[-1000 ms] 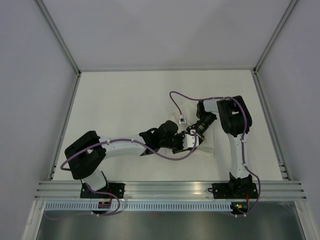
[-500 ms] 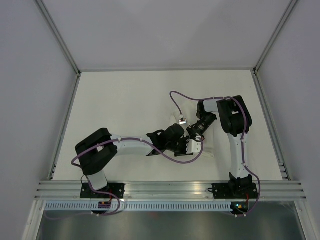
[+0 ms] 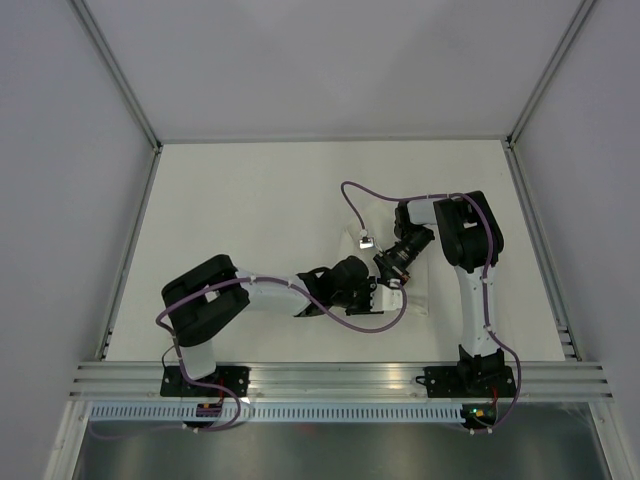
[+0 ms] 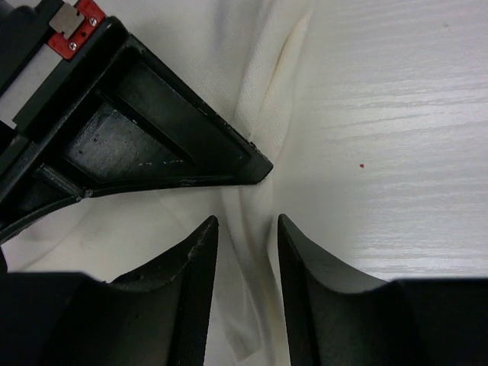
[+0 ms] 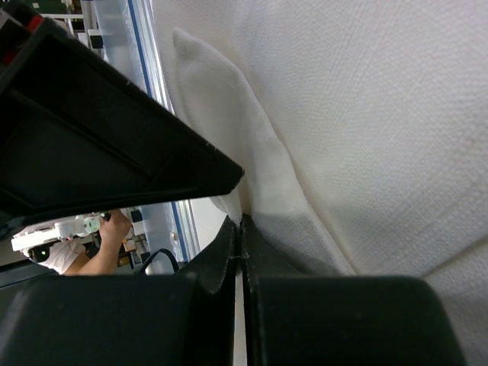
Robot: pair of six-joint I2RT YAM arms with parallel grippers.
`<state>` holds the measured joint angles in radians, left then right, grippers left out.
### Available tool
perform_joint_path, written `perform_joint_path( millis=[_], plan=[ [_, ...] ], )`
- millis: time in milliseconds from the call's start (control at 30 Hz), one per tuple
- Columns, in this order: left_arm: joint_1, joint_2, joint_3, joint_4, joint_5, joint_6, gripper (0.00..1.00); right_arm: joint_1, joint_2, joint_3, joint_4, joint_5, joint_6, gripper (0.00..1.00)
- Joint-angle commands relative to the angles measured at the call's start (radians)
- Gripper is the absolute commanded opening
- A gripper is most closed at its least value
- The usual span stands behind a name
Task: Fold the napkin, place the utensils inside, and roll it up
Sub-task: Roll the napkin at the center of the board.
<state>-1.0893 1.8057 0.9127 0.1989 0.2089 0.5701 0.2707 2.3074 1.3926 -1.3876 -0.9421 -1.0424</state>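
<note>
Both arms reached inward over the white desk and met right of its centre, closer to the near edge than the far one. The napkin lay there, mostly under them and hard to tell from the desk in the overhead view. The left claw pointed down at the cloth with its two dark fingers spread apart. A raised ridge of napkin ran through the gap between them without being squeezed from either side. To the right of that ridge the bare wood-grained desk showed, so the claw sat at the cloth's edge. The right claw came in from the far right, and its fingers were pressed together with no gap showing between the tips. Those tips rested against the base of a soft, puffed fold of the napkin. Whether any cloth was caught between them could not be told from the wrist view. In the left wrist view the pointed tip of the right claw lay on the napkin just beyond the left claw's fingertips, close to them but not touching. The cloth bunched into creases where the two claws met. From above, the two claws sat just beside each other over the napkin's left part, with a sliver of cloth showing to their right. A purple cable looped from the right arm out over the desk beyond the napkin.
</note>
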Motion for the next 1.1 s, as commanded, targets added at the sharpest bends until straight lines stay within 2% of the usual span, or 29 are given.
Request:
perform_joint_path(
  millis=[0, 233, 533, 733, 967, 1067],
  plan=[
    [-0.006, -0.02, -0.024, 0.103, -0.049, 0.039, 0.43, -0.007, 0.032, 0.008, 0.085, 0.045, -0.038, 0.01],
    [-0.006, -0.008, -0.023, 0.108, -0.063, 0.051, 0.44, -0.005, 0.035, 0.009, 0.085, 0.046, -0.039, 0.01],
    [-0.006, 0.007, 0.005, 0.056, 0.009, 0.05, 0.39, -0.008, 0.038, 0.013, 0.087, 0.048, -0.038, 0.01],
    [-0.006, 0.033, 0.054, -0.019, 0.035, 0.042, 0.3, -0.01, 0.04, 0.008, 0.087, 0.048, -0.038, 0.01],
    [0.002, 0.067, 0.12, -0.102, 0.087, 0.021, 0.08, -0.01, 0.026, 0.006, 0.099, 0.046, -0.028, 0.01],
    [0.012, 0.08, 0.143, -0.141, 0.119, -0.007, 0.03, -0.01, 0.0, -0.001, 0.12, 0.048, -0.005, 0.03]
  ],
)
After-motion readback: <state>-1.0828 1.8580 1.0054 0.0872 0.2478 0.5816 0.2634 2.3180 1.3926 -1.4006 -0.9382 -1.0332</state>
